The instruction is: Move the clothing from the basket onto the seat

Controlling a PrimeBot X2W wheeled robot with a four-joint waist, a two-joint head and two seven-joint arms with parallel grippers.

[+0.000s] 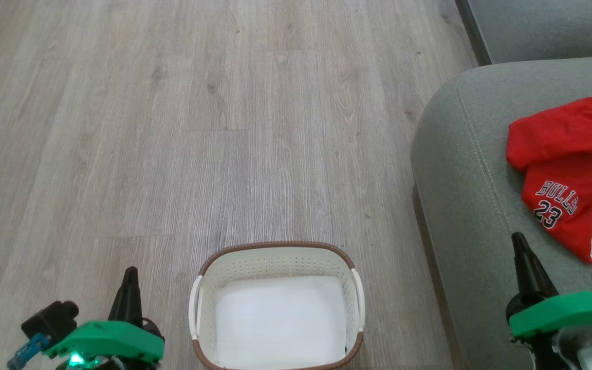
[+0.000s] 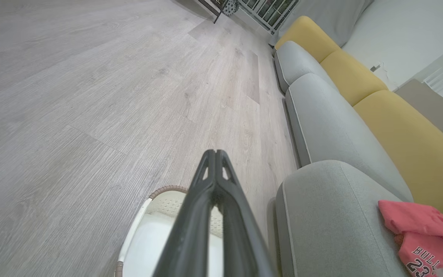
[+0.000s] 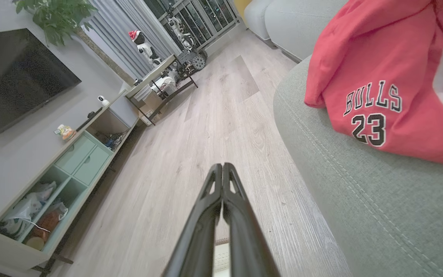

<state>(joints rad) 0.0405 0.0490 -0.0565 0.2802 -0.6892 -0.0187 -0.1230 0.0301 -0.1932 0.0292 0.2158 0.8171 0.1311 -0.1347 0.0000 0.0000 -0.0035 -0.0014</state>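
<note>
Red clothing (image 1: 568,169) lies crumpled on the grey-green seat (image 1: 465,205) at right of frame. The white basket (image 1: 275,246) stands on the floor (image 1: 172,128), bottom centre. Left gripper (image 1: 131,272) at lower left and right gripper (image 1: 519,240) at lower right are closed tight, empty.

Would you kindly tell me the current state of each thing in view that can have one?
Bright red soft fabric garment printed BULLS 23: crumpled in a heap, unheld.
Large grey-green upholstered seat cushion: bearing that garment.
Small oval white plastic basket with brown rim: upright on wooden floor, no garment inside.
Left claw: shut, holding nothing.
Right claw: shut, holding nothing.
</note>
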